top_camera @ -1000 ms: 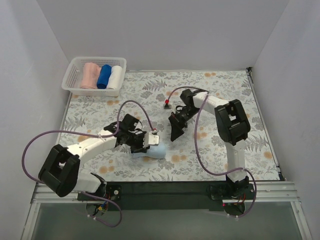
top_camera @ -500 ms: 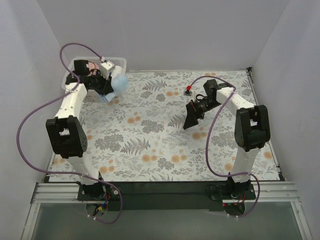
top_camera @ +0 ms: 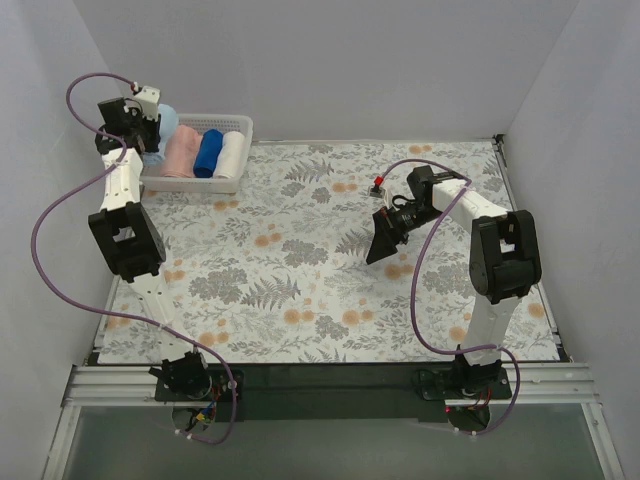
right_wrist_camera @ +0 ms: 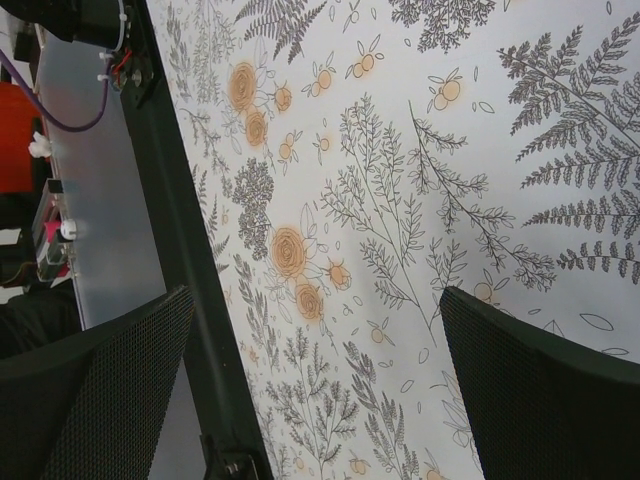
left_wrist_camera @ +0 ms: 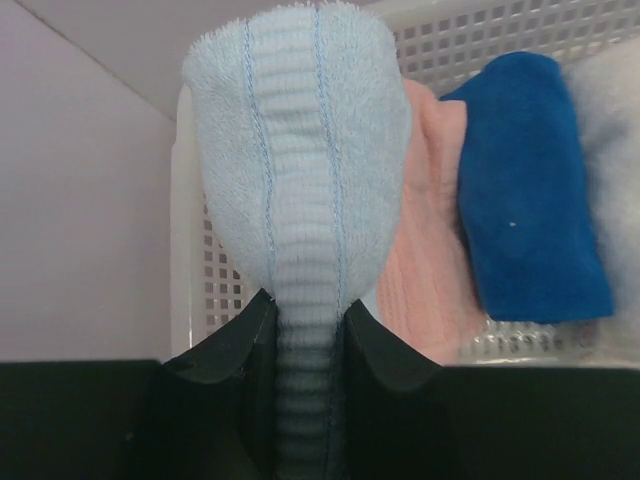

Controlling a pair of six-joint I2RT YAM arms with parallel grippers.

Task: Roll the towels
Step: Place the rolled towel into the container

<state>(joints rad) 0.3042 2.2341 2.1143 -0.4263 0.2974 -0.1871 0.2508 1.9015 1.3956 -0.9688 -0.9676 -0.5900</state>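
Left pincer: closed on the rolled sky-blue towel, clamped between both fingers. In the top view this towel sits at the left end of the white basket, in the far left corner of the desk. Whether it touches the basket floor cannot be told.

In the basket, left to right, are 3 rolls: pink towel, blue roll, white roll.

Right pincer: jaws wide apart, nothing held, above the floral desk right of centre.
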